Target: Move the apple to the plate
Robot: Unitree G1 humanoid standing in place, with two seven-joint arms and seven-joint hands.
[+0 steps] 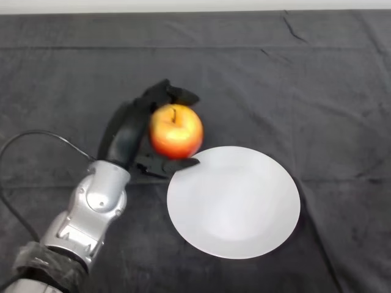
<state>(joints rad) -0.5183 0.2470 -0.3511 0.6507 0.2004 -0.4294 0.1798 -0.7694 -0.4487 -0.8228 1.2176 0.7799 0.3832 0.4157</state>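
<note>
A red and yellow apple (176, 131) with a dark stem is held in my black left hand (131, 133), just beyond the upper-left rim of the white plate (235, 204). Fingers (174, 94) curl over the apple's far side and the thumb (174, 165) reaches under its near side, its tip over the plate's rim. The apple looks lifted off the cloth, though I cannot tell by how much. The plate holds nothing. My silver-grey forearm (95, 207) comes in from the lower left.
A dark cloth (293, 79) covers the whole table, with folds running across it. Along the top of the view runs the table's far edge (195, 9).
</note>
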